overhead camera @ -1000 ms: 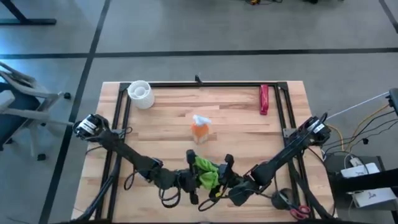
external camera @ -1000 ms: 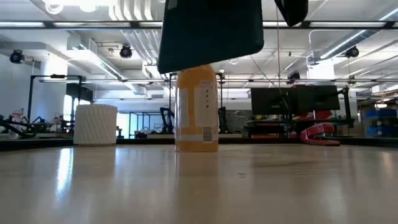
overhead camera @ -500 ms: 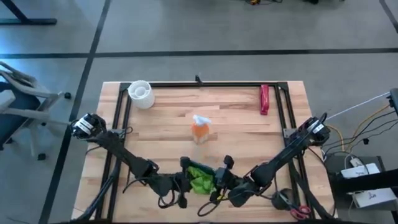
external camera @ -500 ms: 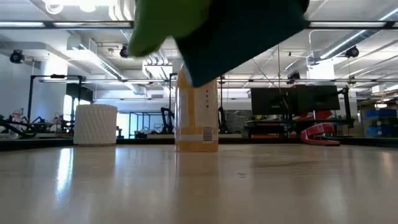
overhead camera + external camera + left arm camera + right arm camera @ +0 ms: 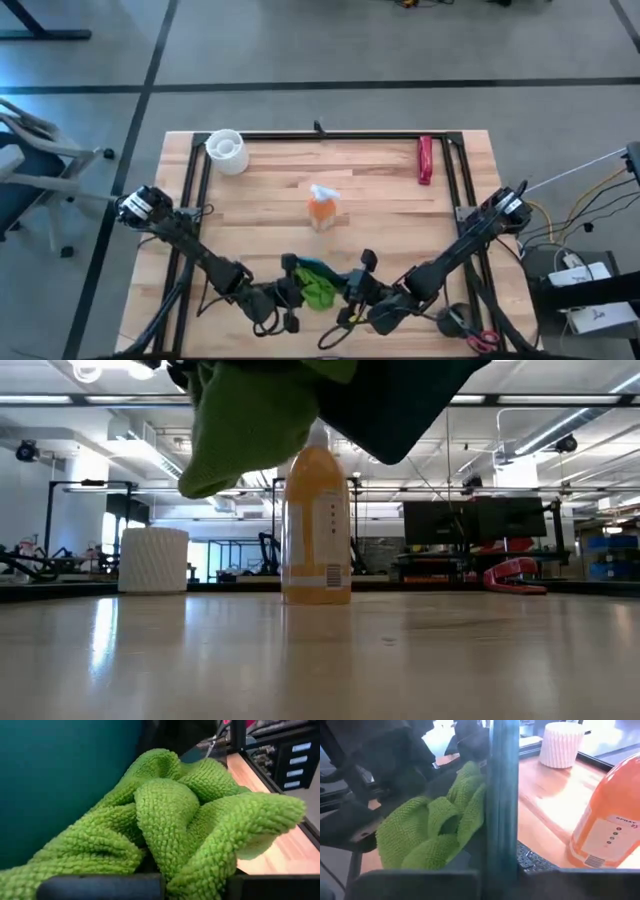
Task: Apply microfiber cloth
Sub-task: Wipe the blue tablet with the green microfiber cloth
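Note:
The lime-green microfiber cloth (image 5: 318,291) is bunched up near the table's front edge, against a dark teal slab (image 5: 316,266). Both are lifted off the table: in the low view the cloth (image 5: 250,420) and the slab (image 5: 400,400) hang high in the picture. My left gripper (image 5: 293,293) is shut on the cloth from the left. My right gripper (image 5: 357,285) is shut on the slab from the right. In the right wrist view the slab (image 5: 502,780) shows edge-on, with the cloth (image 5: 435,830) lying against its face. My left gripper pinches a thick bunch of the cloth's folds (image 5: 167,845) between its two fingers, several layers together. It comes about level from the table's left. The cloth is clear of the table and lies against the slab's teal face (image 5: 65,785). My right gripper holds the slab by its edge (image 5: 502,852), which stands between the two fingers. It comes about level from the table's right. The slab is lifted clear of the table and tilted; the pads themselves are hidden by the fingers.
An orange spray bottle (image 5: 322,208) with a white top stands upright mid-table, just beyond the grippers. A white ribbed cup (image 5: 226,151) is at the far left and a red object (image 5: 425,160) at the far right. A black frame (image 5: 330,134) runs round the tabletop.
My left gripper has drawn the bunched cloth toward the table's left and near edge along the slab. In the low view the cloth has come into sight and dropped lower, and the slab has tipped from level to slanting.

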Controlling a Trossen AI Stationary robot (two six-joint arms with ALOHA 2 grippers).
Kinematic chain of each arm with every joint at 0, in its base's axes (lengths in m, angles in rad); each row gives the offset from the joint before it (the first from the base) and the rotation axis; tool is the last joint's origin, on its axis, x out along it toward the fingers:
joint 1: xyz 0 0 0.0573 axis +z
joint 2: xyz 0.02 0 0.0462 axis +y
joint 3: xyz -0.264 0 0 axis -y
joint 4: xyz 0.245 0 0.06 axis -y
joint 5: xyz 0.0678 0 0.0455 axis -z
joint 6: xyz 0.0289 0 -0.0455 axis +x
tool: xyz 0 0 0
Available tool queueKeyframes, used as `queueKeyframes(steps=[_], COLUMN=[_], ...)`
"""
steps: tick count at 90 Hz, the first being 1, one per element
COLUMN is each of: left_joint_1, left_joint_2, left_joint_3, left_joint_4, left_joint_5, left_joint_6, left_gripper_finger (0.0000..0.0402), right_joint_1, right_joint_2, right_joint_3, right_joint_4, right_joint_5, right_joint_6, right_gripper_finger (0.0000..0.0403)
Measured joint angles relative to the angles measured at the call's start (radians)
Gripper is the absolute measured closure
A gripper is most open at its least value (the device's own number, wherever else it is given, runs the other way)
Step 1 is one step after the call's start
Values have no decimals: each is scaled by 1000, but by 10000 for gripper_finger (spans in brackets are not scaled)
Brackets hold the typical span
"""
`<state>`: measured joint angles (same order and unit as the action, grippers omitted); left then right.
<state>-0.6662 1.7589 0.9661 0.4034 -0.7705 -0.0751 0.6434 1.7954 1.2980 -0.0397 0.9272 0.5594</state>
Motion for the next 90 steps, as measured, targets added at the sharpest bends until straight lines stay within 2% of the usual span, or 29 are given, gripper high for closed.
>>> queueKeyframes(steps=[21,36,59,70,80,90], left_joint_1=[0,-33,-91,-96,-90,-76], left_joint_2=[87,56,-160,-228,-238,-190], left_joint_3=[0,-2,-2,-2,-9,-26], left_joint_4=[191,100,-72,-91,-83,-57], left_joint_5=[-27,-94,-133,-147,-151,-156], left_joint_6=[49,74,112,119,117,79], left_gripper_finger=[393,393,393,393,393,393], right_joint_1=[3,0,-5,-3,-5,-5], right_joint_2=[0,-4,-13,-12,-12,-11], right_joint_3=[0,2,10,8,7,19], right_joint_4=[-37,-64,-59,-51,-24,1], right_joint_5=[9,7,9,8,26,64], right_joint_6=[8,30,42,42,22,-14], right_gripper_finger=[394,394,394,394,394,394])
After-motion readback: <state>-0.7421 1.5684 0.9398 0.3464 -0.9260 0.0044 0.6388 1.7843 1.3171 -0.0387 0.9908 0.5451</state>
